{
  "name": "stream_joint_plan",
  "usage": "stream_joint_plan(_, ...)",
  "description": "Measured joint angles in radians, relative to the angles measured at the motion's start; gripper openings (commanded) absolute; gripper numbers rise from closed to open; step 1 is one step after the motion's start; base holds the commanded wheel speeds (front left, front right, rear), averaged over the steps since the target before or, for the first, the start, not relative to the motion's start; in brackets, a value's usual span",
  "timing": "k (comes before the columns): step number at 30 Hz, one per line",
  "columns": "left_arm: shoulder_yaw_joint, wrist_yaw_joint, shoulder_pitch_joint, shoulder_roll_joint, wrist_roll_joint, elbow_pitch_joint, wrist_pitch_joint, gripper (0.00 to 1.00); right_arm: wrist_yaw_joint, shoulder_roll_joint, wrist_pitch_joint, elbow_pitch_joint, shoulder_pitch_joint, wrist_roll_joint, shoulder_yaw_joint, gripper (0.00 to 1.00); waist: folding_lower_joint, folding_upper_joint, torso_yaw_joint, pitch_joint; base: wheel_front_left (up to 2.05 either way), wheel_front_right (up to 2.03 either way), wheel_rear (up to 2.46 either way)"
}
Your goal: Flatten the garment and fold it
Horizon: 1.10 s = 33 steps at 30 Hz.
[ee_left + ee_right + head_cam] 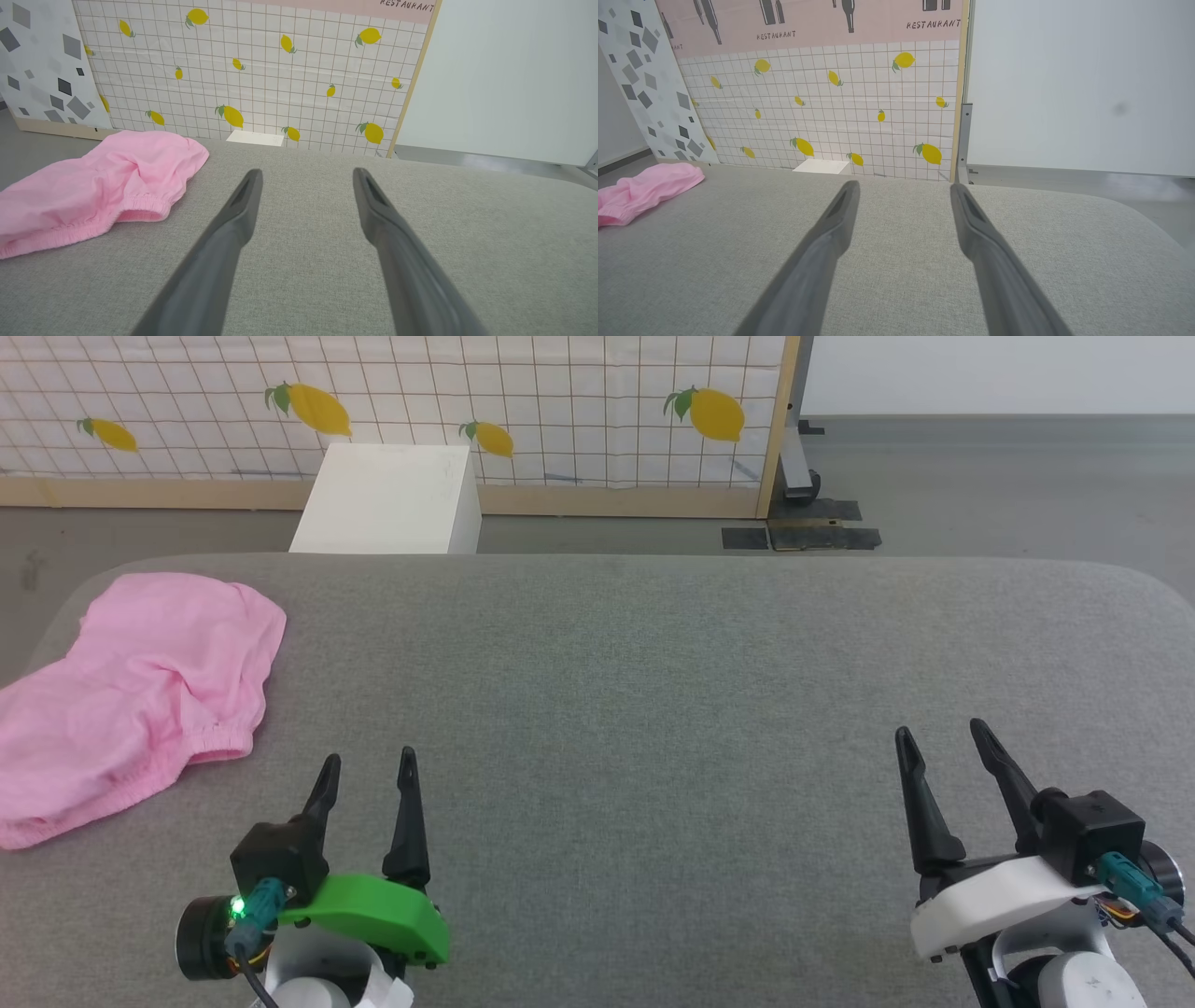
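Head view shows the garment (pixel 131 695) crumpled at left edge; left gripper (pixel 367 775) and right gripper (pixel 941 735) stand open, empty; better reach for its elastic waistband (pixel 219 747) first

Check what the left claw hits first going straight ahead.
Likely nothing near: the left claw points across bare grey table, with the garment lying off to its left. Depth beyond the far edge is unclear.
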Motion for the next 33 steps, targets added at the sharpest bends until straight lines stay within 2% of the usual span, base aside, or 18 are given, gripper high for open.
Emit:
stream_joint_plan(10,-0.017,0.009,-0.001,0.017,-0.035,0.003,-0.013,1.00,0.000,0.000,-0.008,0.007,0.000,0.011,-0.007,1.00,0.0000,0.0000,0.007,0.000,0.00,0.00,0.00)
stream_joint_plan(17,-0.045,0.010,-0.027,0.019,-0.048,0.022,-0.025,1.00,0.000,0.000,-0.009,0.004,0.004,0.011,-0.030,1.00,0.0000,0.0000,0.071,0.002,0.00,0.00,0.00)
stream_joint_plan(27,-0.040,0.044,-0.029,0.047,-0.069,0.032,-0.044,1.00,0.000,0.000,-0.009,-0.003,0.020,0.020,-0.025,1.00,0.0000,0.0000,0.276,0.004,0.00,0.00,0.00)
stream_joint_plan(32,-0.032,0.070,-0.012,0.058,-0.085,0.014,-0.048,1.00,0.000,0.001,-0.009,-0.007,0.019,0.021,-0.010,1.00,0.0000,0.0000,0.405,0.004,0.00,0.00,0.00)
stream_joint_plan(33,-0.030,0.074,-0.004,0.060,-0.091,0.007,-0.047,1.00,0.000,0.000,-0.009,-0.008,0.019,0.026,-0.006,1.00,0.0000,0.0000,0.451,0.003,0.00,0.00,0.00)
